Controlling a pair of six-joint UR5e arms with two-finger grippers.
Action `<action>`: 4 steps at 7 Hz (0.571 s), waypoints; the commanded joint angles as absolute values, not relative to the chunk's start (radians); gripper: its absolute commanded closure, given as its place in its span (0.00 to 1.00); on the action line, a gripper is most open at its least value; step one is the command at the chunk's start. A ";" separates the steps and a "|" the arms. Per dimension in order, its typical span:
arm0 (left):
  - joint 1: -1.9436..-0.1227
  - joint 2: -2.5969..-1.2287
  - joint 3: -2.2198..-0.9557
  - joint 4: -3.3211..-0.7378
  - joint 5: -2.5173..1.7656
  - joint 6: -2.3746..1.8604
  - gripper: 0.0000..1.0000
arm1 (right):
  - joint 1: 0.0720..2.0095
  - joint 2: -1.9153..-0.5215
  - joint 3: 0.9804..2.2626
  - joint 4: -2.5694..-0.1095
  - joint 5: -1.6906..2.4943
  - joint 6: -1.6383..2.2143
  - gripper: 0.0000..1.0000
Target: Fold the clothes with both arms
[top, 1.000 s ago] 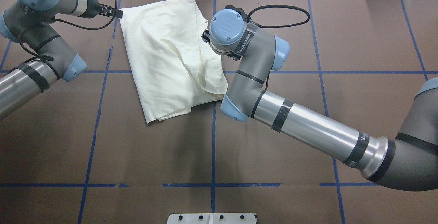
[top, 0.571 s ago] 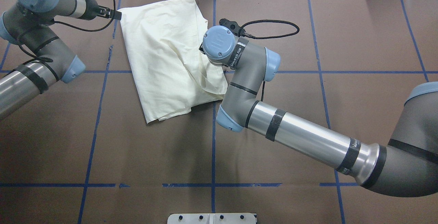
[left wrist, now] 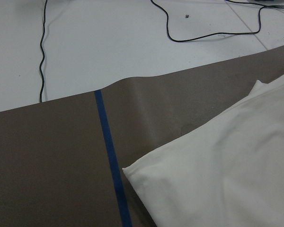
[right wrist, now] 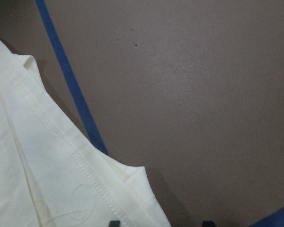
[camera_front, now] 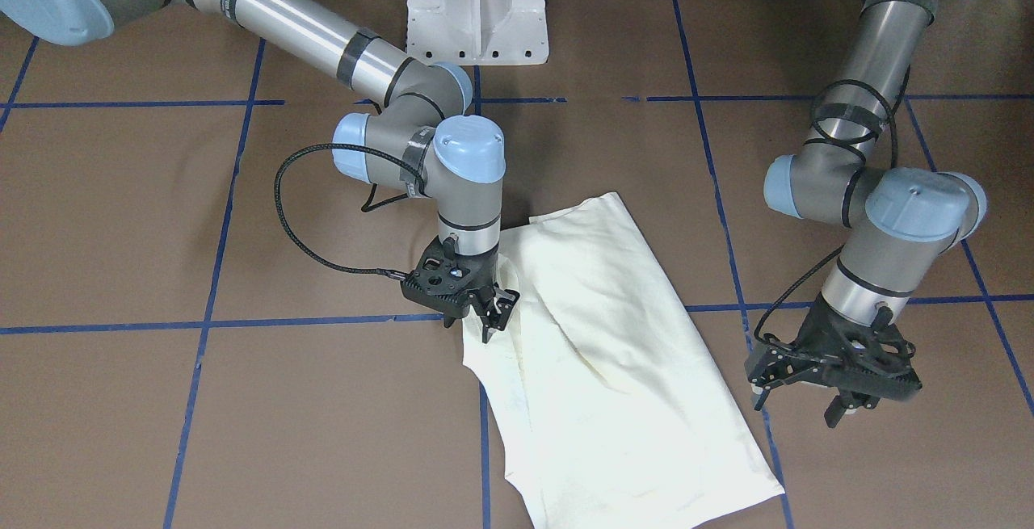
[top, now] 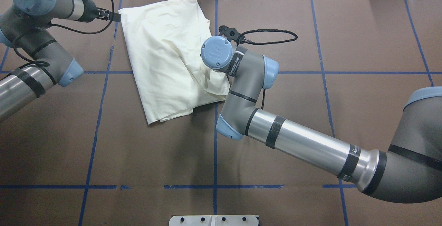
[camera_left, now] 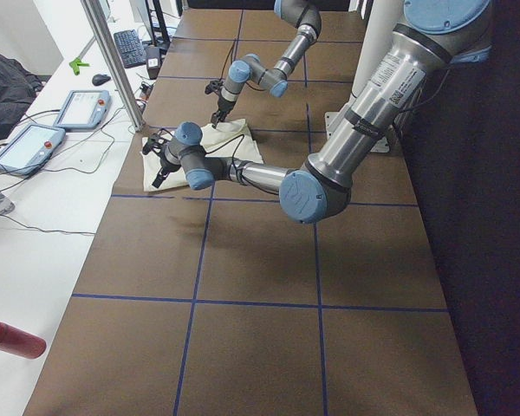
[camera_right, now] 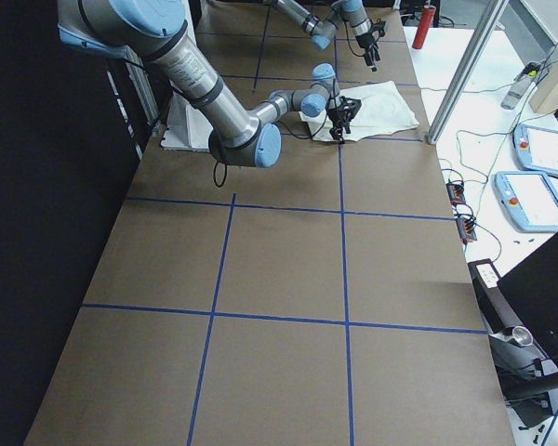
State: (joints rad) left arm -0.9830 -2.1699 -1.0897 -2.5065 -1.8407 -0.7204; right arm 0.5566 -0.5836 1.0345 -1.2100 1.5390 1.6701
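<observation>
blurred white lettering [top: 233, 66], unreadable, on black band [top: 238, 56] of right arm [top: 304, 143]

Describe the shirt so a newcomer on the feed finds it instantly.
On the brown table with blue tape lines, look between the left hand and right hand. The shirt is the folded cream-white cloth there, the only pale, soft thing on it.

Brown table [top: 155, 157] w/ blue tape [top: 224, 186] grid.
Beside table, on white bench [camera_left: 52, 260]: 2 pendants [camera_left: 24, 147], keyboard [camera_left: 128, 48], red tube [camera_left: 13, 338].

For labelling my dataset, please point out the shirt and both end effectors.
cream shirt [camera_front: 614, 351]: front-facing view, middle of the cloth.
right end effector [camera_front: 491, 321]: front-facing view, between its fingertips.
left end effector [camera_front: 796, 408]: front-facing view, between its fingertips.
</observation>
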 commanded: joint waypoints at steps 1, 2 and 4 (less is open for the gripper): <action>-0.982 -2.166 -1.095 -2.507 -1.841 -0.721 0.00 | 0.555 -0.571 1.034 -1.209 1.537 1.674 0.90; -0.982 -2.166 -1.095 -2.507 -1.841 -0.721 0.00 | 0.555 -0.569 1.034 -1.209 1.537 1.677 1.00; -0.979 -2.168 -1.095 -2.507 -1.841 -0.722 0.00 | 0.557 -0.569 1.034 -1.210 1.537 1.683 1.00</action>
